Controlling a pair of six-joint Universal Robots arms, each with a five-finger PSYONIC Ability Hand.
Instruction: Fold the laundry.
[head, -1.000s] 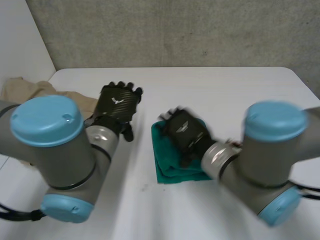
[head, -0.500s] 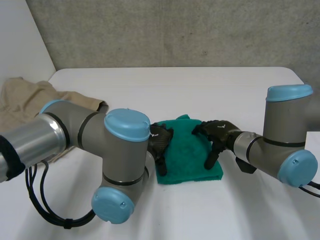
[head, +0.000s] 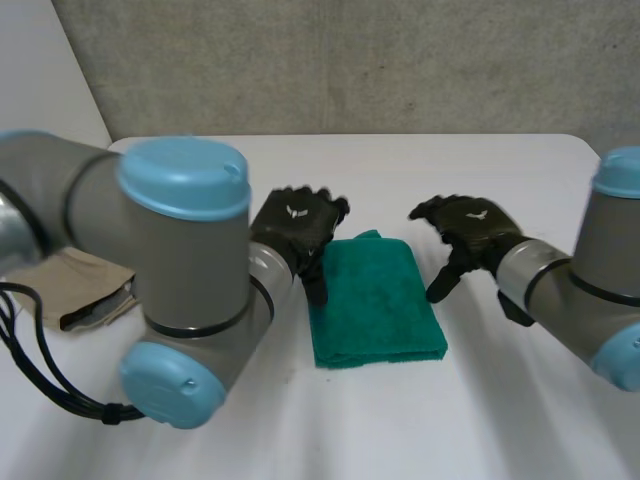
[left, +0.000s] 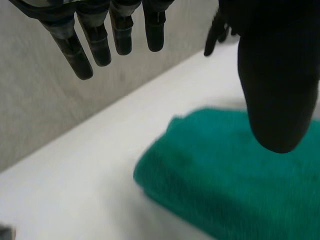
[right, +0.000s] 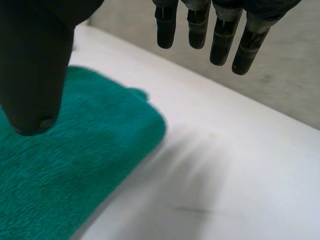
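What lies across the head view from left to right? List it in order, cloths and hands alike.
beige cloth → left hand → green folded towel → right hand

Green towel (head: 375, 300): thick, fuzzy, folded into neat rectangle, lying flat between my left hand (head: 298, 228) and my right hand (head: 468, 232), just beside each, one corner near my left fingertips. Beige cloth (head: 75, 295): rumpled, unfolded, well apart, beyond my left hand.
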